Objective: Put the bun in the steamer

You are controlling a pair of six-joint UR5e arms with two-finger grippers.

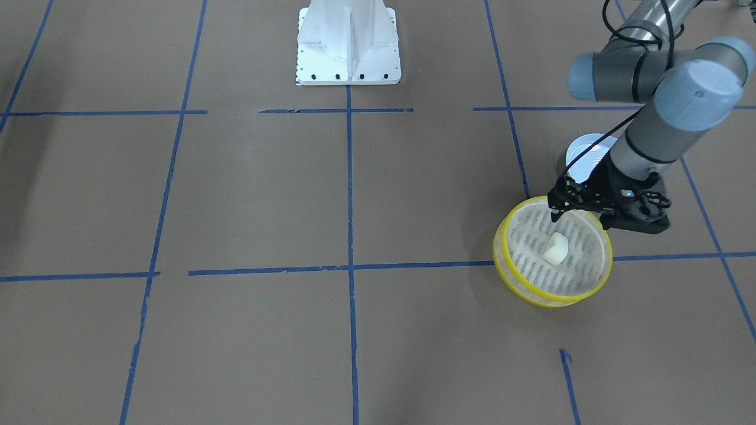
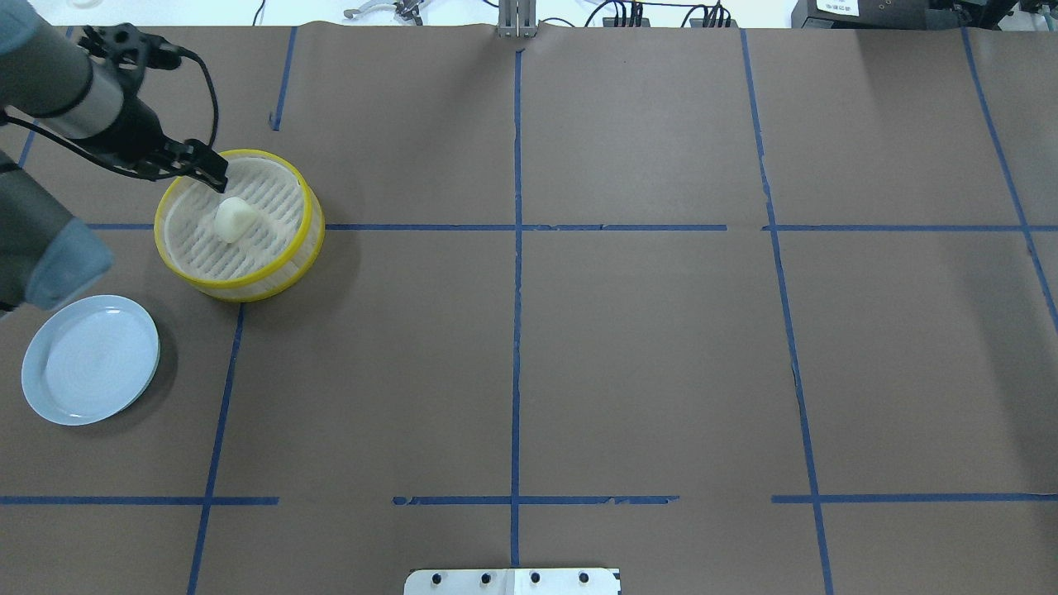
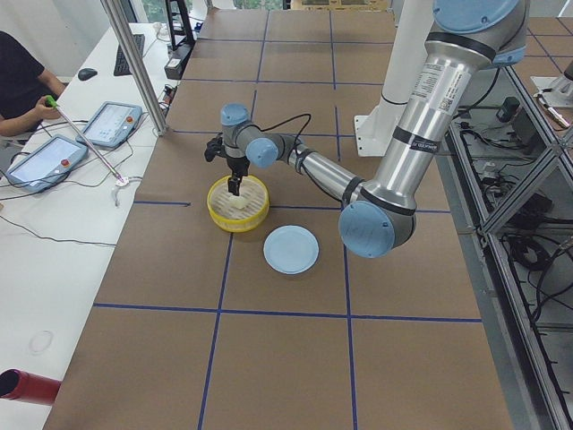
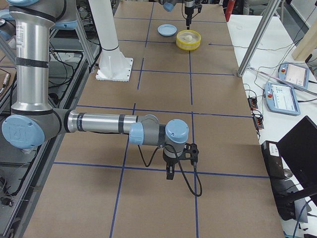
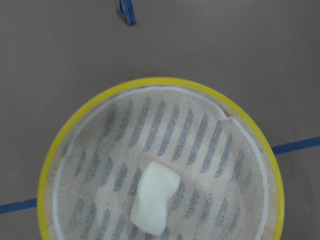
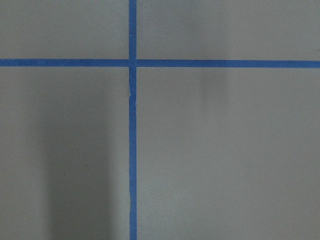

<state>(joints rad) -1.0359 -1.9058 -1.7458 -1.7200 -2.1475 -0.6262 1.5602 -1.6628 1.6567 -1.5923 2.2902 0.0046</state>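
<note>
Left arm: reaches out along the left edge of the surface, forearm sloping down, wrist bent so the left claw (image 2: 216, 178) points straight down. It hangs above the inside of the steamer (image 2: 248, 289), apart from everything below it. Nothing is in its grip. The fingers stand open, but exactly how wide I cannot tell, because the black linkage blurs together and the wrist camera shows no fingertips.

Right arm: sits low over the right end of the surface with its forearm level and the right claw (image 4: 168, 173) aimed down. Its wrist camera sees only a crossing of blue tape (image 6: 132, 62). Open or closed, I cannot tell.

Bun (image 5: 155, 197): lies loose on the slotted, cloth-lined base, close to the middle of the steamer and clear of the yellow rim.
- It is an elongated block lying flat on a broad side.
- Its long axis runs roughly between the robot's edge and the far edge of the surface, a little skewed. In the left wrist view it leans slightly right of straight up.

Steamer: stands toward the far left corner of the surface, straddling a tape line.

Pale blue plate (image 2: 91, 359): sits by the left edge, nearer the robot's edge than the steamer, and close beside it without touching.
</note>
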